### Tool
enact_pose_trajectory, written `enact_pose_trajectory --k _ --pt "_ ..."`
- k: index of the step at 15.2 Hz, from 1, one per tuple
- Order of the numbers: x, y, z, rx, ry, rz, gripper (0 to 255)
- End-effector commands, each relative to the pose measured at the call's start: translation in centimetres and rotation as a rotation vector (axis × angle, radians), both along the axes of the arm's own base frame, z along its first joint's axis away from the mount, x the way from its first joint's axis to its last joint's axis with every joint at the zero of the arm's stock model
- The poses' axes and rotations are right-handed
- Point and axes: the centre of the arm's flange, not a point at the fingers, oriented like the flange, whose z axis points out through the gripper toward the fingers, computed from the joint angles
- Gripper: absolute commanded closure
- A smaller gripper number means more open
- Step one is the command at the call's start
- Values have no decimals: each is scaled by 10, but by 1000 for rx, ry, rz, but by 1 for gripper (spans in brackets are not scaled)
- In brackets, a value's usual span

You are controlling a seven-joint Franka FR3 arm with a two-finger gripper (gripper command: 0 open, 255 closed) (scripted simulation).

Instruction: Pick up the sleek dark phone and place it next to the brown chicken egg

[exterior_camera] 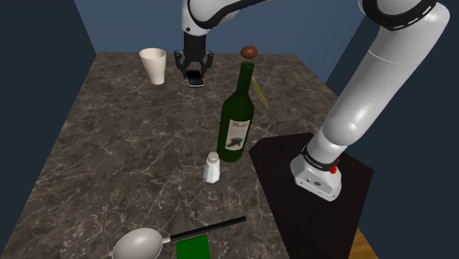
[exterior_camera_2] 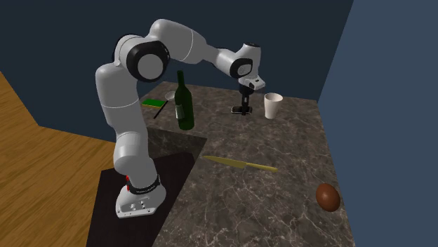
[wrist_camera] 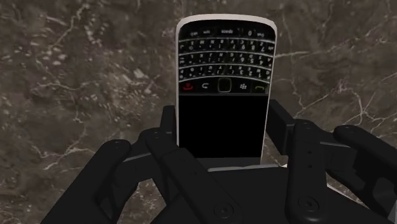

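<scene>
The dark phone (wrist_camera: 222, 76) has a keypad and a pale rim, and it lies at the far side of the marble table (exterior_camera: 110, 147). My gripper (wrist_camera: 221, 124) reaches down over it, and a finger presses against each long side of the phone (exterior_camera: 194, 77). I cannot tell whether it has left the table. The brown egg (exterior_camera: 249, 52) rests near the far edge, toward the shoulder view's right of my gripper (exterior_camera: 193, 65). In the second exterior view the egg (exterior_camera_2: 327, 197) lies at the near right, far from the gripper (exterior_camera_2: 243, 105).
A white cup (exterior_camera: 154, 65) stands close beside the gripper. A green wine bottle (exterior_camera: 237, 121) stands mid-table with a yellowish knife (exterior_camera_2: 239, 163) beyond it. A white shaker (exterior_camera: 212, 168), a spoon (exterior_camera: 140, 243) and a green flat item (exterior_camera: 193, 247) sit near the front.
</scene>
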Motion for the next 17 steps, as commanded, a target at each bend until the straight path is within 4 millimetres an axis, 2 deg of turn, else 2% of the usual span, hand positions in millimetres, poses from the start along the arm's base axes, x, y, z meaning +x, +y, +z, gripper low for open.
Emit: enact_pose_trajectory --k 1,7,17 --pt "0 1 11 0 0 0 255" --pt "0 1 42 0 0 0 255" --pt "-7 -131 42 0 0 0 255"
